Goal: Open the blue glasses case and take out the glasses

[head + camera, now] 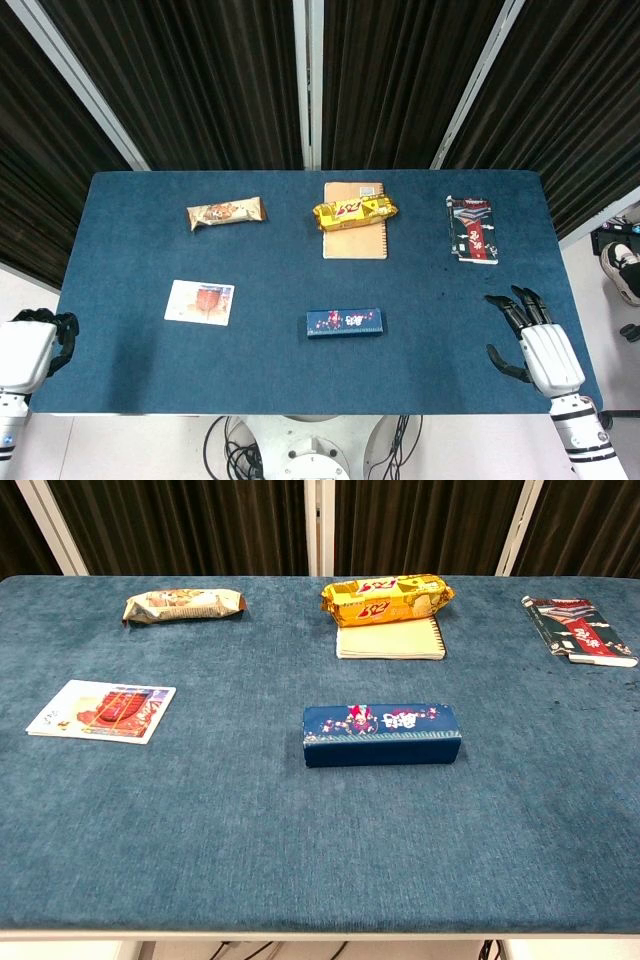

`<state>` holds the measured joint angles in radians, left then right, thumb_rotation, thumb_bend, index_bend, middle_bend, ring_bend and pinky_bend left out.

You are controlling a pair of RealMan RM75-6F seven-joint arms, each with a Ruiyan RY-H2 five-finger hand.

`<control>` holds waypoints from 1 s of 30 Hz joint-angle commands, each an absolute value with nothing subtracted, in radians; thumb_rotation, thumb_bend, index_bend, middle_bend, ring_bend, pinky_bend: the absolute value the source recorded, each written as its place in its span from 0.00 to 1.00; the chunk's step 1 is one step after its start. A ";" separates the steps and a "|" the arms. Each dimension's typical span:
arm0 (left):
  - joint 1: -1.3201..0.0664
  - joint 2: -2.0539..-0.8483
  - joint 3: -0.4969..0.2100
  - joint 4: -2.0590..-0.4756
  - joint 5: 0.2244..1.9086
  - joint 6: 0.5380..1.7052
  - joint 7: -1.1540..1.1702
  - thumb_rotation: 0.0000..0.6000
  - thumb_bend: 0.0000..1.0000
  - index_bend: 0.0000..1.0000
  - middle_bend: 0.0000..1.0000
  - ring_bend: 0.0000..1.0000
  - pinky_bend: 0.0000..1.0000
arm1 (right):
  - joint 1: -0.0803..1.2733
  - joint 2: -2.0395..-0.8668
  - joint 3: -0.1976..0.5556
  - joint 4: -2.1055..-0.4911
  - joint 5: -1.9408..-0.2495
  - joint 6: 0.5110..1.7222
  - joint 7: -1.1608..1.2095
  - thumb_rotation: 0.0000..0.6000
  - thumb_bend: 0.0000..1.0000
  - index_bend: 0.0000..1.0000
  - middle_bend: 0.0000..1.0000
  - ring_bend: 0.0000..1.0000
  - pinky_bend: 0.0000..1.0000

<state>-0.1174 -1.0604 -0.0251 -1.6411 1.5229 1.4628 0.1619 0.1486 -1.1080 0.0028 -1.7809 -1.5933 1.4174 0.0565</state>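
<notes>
The left robot hand (pixel 38 343) sits at the left edge of the blue tabletop (pixel 130 360), holding nothing; its dark fingers look curled over the edge, but I cannot tell for sure how they lie. Next comes a flat picture card (pixel 199 301) lying near the front left. Behind it, farther back, is a brown snack bar (pixel 226 213) in its wrapper. In the middle, toward the front, lies the blue glasses case (pixel 344 322). It is a long box with little pictures on its lid, and it is closed and lying flat, with nothing touching it. Straight behind it is a tan notebook (pixel 354 238), and a yellow pack of biscuits (pixel 355 211) rests across the notebook's top part. Farther right, at the back, is a dark booklet with red on it (pixel 471 230). Last, the right robot hand (pixel 535 340) rests over the front right corner, fingers spread apart and holding nothing, well apart from the case.
</notes>
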 commanded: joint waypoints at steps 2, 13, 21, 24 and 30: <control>-0.117 -1.060 -0.025 -1.643 1.522 1.463 0.162 1.00 0.58 0.67 0.63 0.45 0.46 | 0.150 -1.108 0.002 -1.783 -1.597 1.414 0.054 1.00 0.32 0.16 0.19 0.00 0.00; -0.116 -1.060 -0.027 -1.648 1.516 1.464 0.165 1.00 0.58 0.67 0.63 0.45 0.46 | 0.312 -1.117 0.025 -1.814 -1.587 1.157 0.040 1.00 0.28 0.06 0.15 0.00 0.00; -0.114 -1.060 -0.028 -1.651 1.509 1.464 0.166 1.00 0.58 0.67 0.63 0.45 0.45 | 0.541 -1.267 0.091 -1.732 -1.468 0.825 0.006 1.00 0.21 0.01 0.10 0.00 0.00; -0.113 -1.060 -0.028 -1.651 1.508 1.464 0.164 1.00 0.58 0.67 0.63 0.45 0.45 | 0.603 -1.333 0.110 -1.671 -1.408 0.744 -0.012 1.00 0.21 0.00 0.10 0.00 0.00; -0.114 -1.059 -0.029 -1.652 1.506 1.462 0.162 1.00 0.58 0.67 0.63 0.45 0.45 | 0.662 -1.417 0.108 -1.587 -1.338 0.670 -0.032 1.00 0.21 0.00 0.13 0.00 0.00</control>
<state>-0.1136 -1.0585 -0.0286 -1.6519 1.5060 1.4621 0.1617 0.6499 -1.4018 0.1054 -1.6027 -1.3513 0.6855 -0.0226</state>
